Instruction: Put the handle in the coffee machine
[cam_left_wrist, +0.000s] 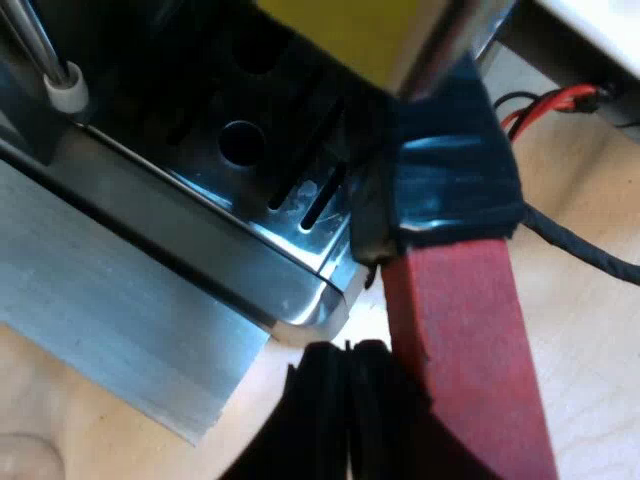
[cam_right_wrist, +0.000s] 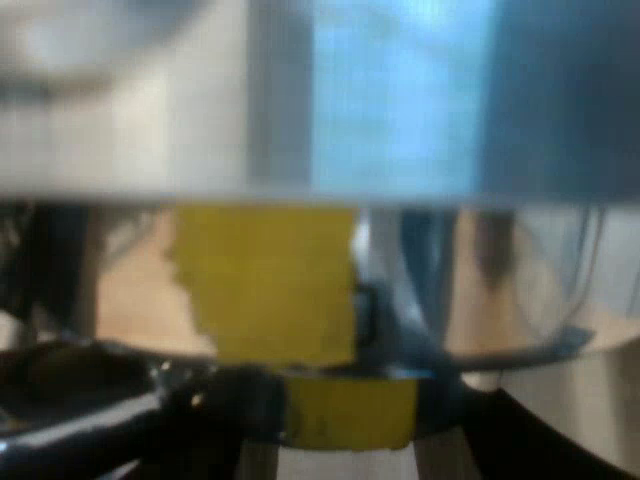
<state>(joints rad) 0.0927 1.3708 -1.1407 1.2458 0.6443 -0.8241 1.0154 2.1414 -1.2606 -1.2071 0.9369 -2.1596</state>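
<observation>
The metal holder's dark taped handle (cam_left_wrist: 455, 175) slopes down from a shiny metal head with yellow tape (cam_left_wrist: 345, 35) and ends in a red grip (cam_left_wrist: 465, 340). It hangs above the corner of the espresso machine's slotted steel drip tray (cam_left_wrist: 230, 190). My left gripper (cam_left_wrist: 348, 352) is shut, its two black fingers pressed together and lying against the side of the red end, not around it. My right gripper (cam_right_wrist: 345, 440) sits very close under a shiny metal body marked with yellow tape (cam_right_wrist: 270, 285); what it holds is unclear.
A thin steel wand with a white tip (cam_left_wrist: 62, 90) stands over the tray's far side. A black cable (cam_left_wrist: 590, 255) and red wires (cam_left_wrist: 545, 105) lie on the wooden table (cam_left_wrist: 590, 370) beyond the handle.
</observation>
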